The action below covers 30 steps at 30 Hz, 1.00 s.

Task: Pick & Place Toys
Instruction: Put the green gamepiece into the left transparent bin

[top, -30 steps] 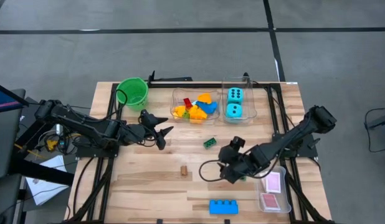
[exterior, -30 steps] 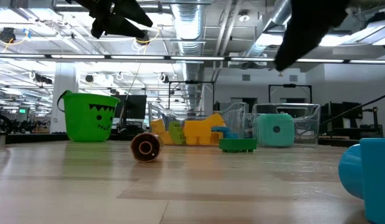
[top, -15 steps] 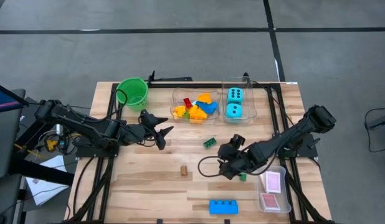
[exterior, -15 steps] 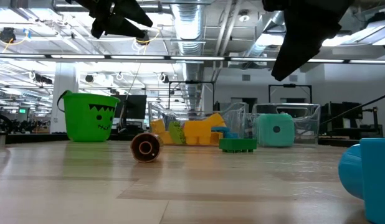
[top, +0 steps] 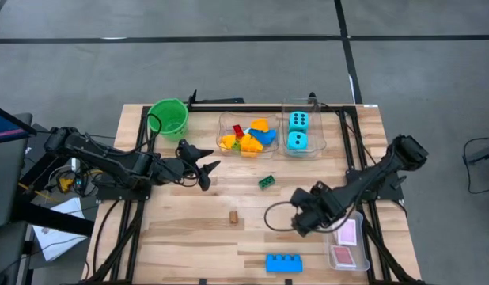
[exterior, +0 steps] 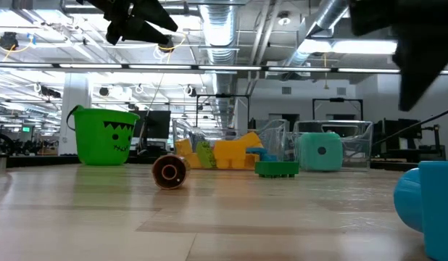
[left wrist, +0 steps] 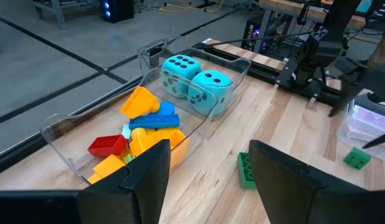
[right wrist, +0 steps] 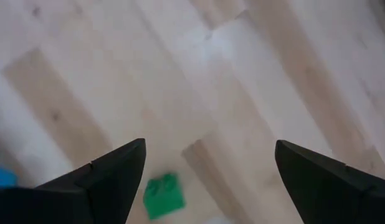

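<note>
A small green block (right wrist: 163, 196) lies on the bare table (top: 189, 229) just below my right pincer (top: 301, 222), beside the card tub (top: 349, 241). My fingers (right wrist: 111, 177) stand wide apart, holding nothing. My left pincer (top: 206, 170) hangs half open and empty near the bucket (top: 168, 117).

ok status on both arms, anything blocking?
Right gripper open, empty, over small green block beside card tub. Left gripper open, empty, parked facing block tub. Nothing between gripper and block.
</note>
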Tool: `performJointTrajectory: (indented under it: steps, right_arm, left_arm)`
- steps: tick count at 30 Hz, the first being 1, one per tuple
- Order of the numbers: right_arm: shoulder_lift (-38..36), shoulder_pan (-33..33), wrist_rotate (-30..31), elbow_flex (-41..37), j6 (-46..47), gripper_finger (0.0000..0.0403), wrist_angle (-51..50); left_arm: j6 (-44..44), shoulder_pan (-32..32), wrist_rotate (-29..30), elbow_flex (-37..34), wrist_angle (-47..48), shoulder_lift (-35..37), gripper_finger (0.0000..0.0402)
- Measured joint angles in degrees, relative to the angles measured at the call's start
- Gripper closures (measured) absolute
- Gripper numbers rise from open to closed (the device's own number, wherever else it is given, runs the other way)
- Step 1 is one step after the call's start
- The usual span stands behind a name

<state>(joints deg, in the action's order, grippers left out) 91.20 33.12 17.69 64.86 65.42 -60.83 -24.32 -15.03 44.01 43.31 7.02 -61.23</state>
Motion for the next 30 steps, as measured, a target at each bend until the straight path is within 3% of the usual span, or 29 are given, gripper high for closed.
performJointTrajectory:
  steps: [14,22,30]
  right_arm:
    - [0.00,12.48,1.29,0.00,-6.37,0.0055,1.31]
    - [0.00,12.03,4.29,-0.02,-11.33,0.0055,2.70]
    - [-0.02,11.53,2.29,-0.91,-12.00,0.0057,6.47]
  left_arm:
    - [0.00,0.00,0.00,0.00,-0.04,0.00,0.0188]
    - [0.02,0.00,0.00,0.00,-0.04,0.00,0.0188]
    - [0.04,-0.01,0.00,0.00,-0.02,0.00,0.0188]
